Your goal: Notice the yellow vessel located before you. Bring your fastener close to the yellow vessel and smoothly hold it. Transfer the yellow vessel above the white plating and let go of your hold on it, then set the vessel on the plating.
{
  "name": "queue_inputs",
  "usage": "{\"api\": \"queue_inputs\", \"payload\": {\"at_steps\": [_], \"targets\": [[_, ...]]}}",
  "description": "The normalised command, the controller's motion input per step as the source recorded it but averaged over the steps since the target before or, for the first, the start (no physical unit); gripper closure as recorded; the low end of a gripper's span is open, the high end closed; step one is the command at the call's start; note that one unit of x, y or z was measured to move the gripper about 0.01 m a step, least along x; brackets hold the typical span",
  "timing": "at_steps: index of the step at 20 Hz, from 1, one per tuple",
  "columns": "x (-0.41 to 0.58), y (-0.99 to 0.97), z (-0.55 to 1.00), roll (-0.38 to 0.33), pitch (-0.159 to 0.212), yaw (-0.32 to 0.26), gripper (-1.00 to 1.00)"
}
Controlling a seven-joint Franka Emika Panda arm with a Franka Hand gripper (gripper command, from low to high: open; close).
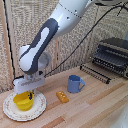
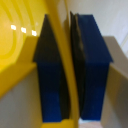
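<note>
The yellow bowl (image 1: 23, 101) sits over the large white plate (image 1: 39, 109) at the exterior view's lower left. My gripper (image 1: 29, 95) is directly above the bowl, with its fingers closed on the bowl's rim. In the wrist view the two dark fingers with blue tips (image 2: 49, 75) clamp the thin yellow rim (image 2: 67, 60) between them, and the bowl's yellow inside fills one side of the picture. I cannot tell whether the bowl rests on the plate or hangs just above it.
A blue mug (image 1: 75, 83) stands on the wooden table at the middle. A small orange-yellow block (image 1: 62, 97) lies between the mug and the plate. A dark toaster oven (image 1: 114, 55) with a wire rack (image 1: 95, 70) stands at the exterior view's back right.
</note>
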Motion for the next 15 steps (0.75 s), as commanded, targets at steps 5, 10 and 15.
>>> {"api": "queue_inputs", "payload": {"at_steps": [5,10,15], "targets": [[0.183,-0.13,0.00,0.000,-0.045,0.128,-1.00],[0.065,-0.03,0.04,0.002,0.001,0.008,-1.00],[0.093,-0.15,0.69,0.009,0.028,-0.054,-1.00]]}}
